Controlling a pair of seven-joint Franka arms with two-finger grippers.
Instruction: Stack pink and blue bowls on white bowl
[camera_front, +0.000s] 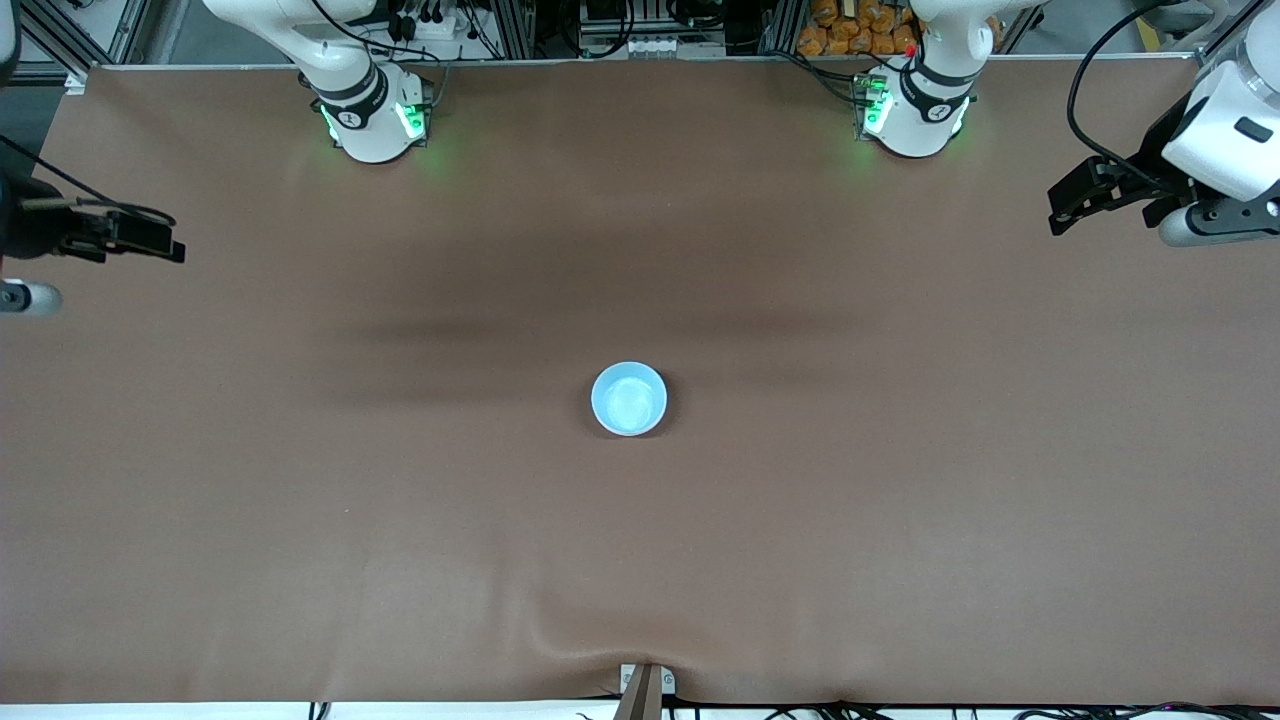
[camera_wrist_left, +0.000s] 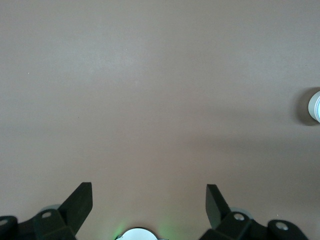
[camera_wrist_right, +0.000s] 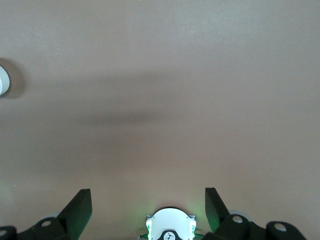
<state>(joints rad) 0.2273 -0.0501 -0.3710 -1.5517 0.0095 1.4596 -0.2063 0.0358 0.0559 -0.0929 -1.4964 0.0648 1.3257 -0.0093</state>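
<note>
A light blue bowl (camera_front: 629, 399) stands upright in the middle of the brown table, open side up. No pink bowl and no white bowl shows apart from it; whether they lie under it cannot be told. A sliver of the bowl shows at the edge of the left wrist view (camera_wrist_left: 315, 106) and of the right wrist view (camera_wrist_right: 2, 80). My left gripper (camera_front: 1075, 205) waits open and empty in the air at the left arm's end of the table (camera_wrist_left: 149, 200). My right gripper (camera_front: 150, 240) is moving, open and empty at the right arm's end (camera_wrist_right: 148, 200).
The two arm bases (camera_front: 375, 115) (camera_front: 915, 110) stand along the table's edge farthest from the front camera. A small bracket (camera_front: 645, 685) sits at the edge nearest the front camera, with a wrinkle in the brown cover beside it.
</note>
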